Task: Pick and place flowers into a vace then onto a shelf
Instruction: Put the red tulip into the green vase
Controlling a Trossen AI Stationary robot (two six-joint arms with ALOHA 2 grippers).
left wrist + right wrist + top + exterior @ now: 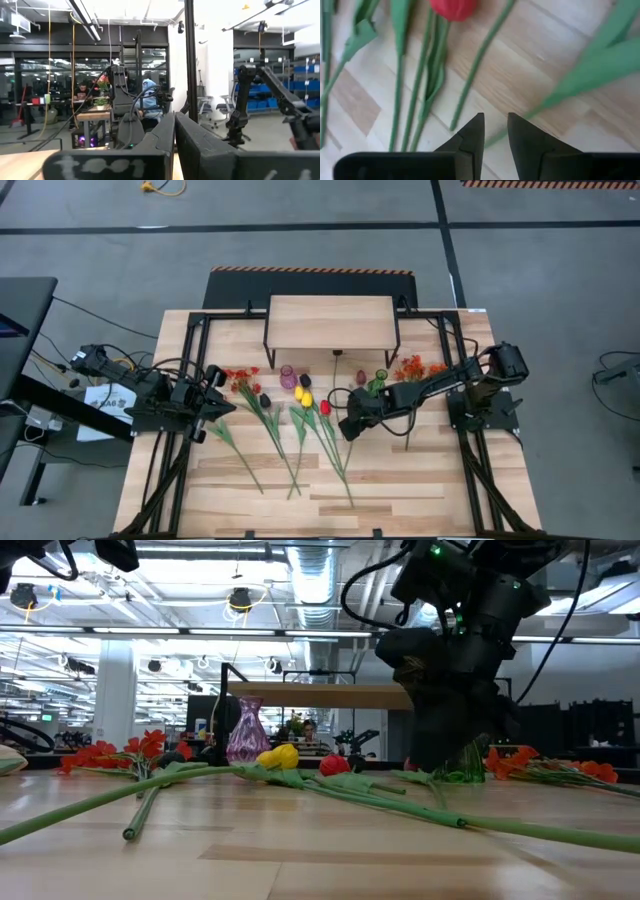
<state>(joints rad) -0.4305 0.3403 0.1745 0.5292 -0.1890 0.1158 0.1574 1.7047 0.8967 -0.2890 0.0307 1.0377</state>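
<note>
Nearest us, we see the flowers (300, 420) lying loose across the worktop (400, 490), with the right claw (347, 426) hovering narrowly parted and empty above their green stems beside the red tulip (454, 8), the left claw (218, 409) shut at the left edge, and the shelf (332, 321) beyond.

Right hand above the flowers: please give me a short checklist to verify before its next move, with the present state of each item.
1. Right hand empty: ok, nothing gripped between its fingers.
2. Fingers parted enough for a stem: ok, a narrow gap shows.
3. Stem lined up between the fingers: ok, a green stem runs through the gap between the tips.
4. Red tulip free of the hand: ok.
5. Purple vase upright: ok.
6. Left hand out of the way: ok, shut at the table's left side.
</note>
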